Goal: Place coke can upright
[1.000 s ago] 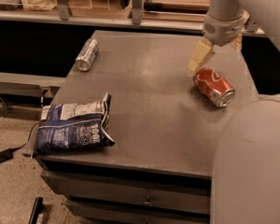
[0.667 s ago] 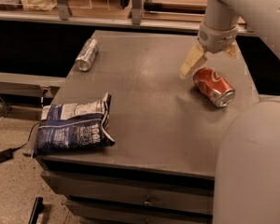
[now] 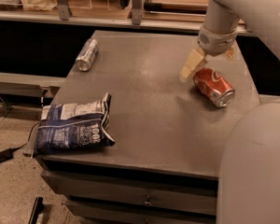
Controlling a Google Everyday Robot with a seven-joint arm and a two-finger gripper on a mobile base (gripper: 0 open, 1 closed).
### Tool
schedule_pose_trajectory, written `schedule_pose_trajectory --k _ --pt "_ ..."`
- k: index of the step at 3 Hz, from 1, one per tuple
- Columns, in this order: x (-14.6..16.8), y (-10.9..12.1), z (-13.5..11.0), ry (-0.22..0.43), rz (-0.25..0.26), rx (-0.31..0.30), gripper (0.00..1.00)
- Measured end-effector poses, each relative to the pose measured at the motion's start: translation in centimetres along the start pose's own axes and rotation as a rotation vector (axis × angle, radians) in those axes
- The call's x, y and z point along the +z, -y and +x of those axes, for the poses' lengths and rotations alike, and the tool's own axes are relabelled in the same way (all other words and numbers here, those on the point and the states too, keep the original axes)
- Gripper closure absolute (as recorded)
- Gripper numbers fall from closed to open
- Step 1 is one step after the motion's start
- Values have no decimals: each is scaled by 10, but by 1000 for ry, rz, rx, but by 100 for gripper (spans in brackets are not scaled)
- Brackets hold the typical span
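The coke can is red with white lettering and lies on its side on the grey table, at the right, silver end toward the front right. My gripper hangs from the arm just above and behind the can's far end. It is open. One cream finger points down to the left of the can, and the other finger shows only partly behind the wrist. The can is not held.
A silver-grey can lies on its side at the table's back left. A blue and white chip bag lies at the front left corner. My arm's body fills the lower right. Shelving stands behind the table.
My gripper has moved left and slightly down, bringing the left finger beside the can's far end. The coke can, silver can and bag have not moved.
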State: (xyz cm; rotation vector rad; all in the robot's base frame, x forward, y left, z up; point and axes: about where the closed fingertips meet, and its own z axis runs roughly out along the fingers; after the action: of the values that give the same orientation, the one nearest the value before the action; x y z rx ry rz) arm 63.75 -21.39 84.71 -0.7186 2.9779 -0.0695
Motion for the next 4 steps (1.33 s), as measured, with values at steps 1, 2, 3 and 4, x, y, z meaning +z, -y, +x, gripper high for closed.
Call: schedule_pose_trajectory --k 1,2,3,4 --pt "7 1 16 -11 -41 -14 0" --pt "13 1 29 -16 -46 -13 0" --pt "17 0 27 -11 -45 -15 23" --pt "19 0 25 -7 -44 -15 46"
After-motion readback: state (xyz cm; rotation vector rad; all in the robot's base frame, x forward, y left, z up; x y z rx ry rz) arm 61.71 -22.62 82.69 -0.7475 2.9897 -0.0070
